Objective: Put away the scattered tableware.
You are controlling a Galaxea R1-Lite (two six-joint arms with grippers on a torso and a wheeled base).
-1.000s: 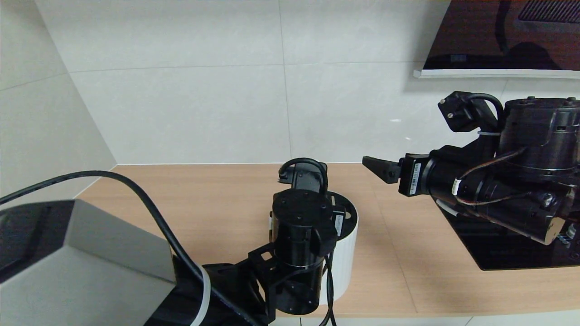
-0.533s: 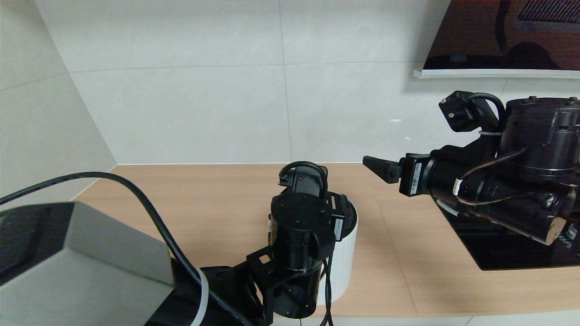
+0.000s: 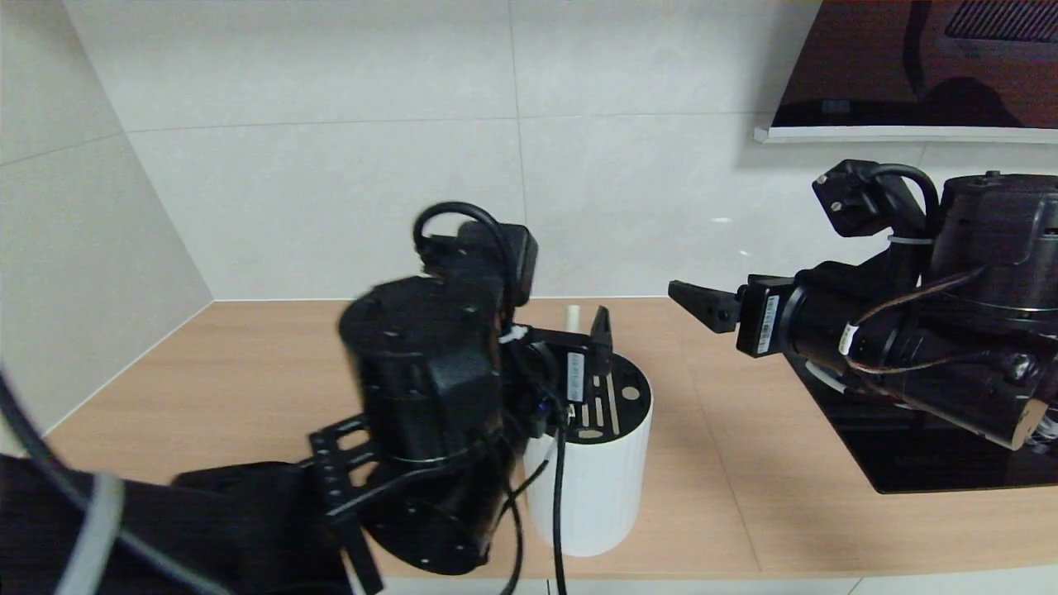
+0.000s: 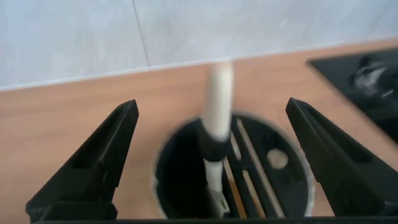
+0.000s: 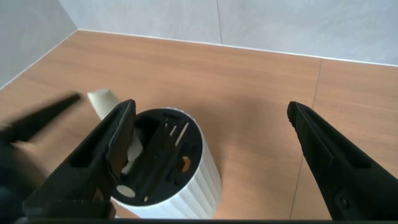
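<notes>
left arm [image 3: 421, 372]: biggest thing in the head view. bulky wrist in the foreground, forearm coming in from low left, hand pointing away from me over the holder. left gripper [image 4: 211, 107]: released, fingers [image 4: 93, 165] spread wide to either side of the holder's top, gripping nothing.

right arm [image 3: 909, 355]: held level above the cooktop side, wrist pointing across toward the holder. right gripper [image 5: 210, 111]: also spread wide and carrying nothing, hanging above bare wood beside the holder.

tile wall [image 3: 331, 165]: pale large tiles, back and left side, meeting in a corner.

countertop [image 3: 331, 355]: light wood grain, runs from the left wall across to the cooktop.

range hood [image 3: 909, 66]: dark glass panel, upper right on the wall.

cooktop [image 3: 926, 463]: black glass, set into the counter at right, partly under the right arm.

utensil holder [image 3: 591, 487]: white ribbed cylinder, black top with slots and round holes, upright near the counter's front edge, left of the cooktop.

utensil [image 4: 217, 99]: cream-white handle, standing roughly upright in the holder, between the left fingers. no contact with either finger visible. its working end is hidden inside the holder.
</notes>
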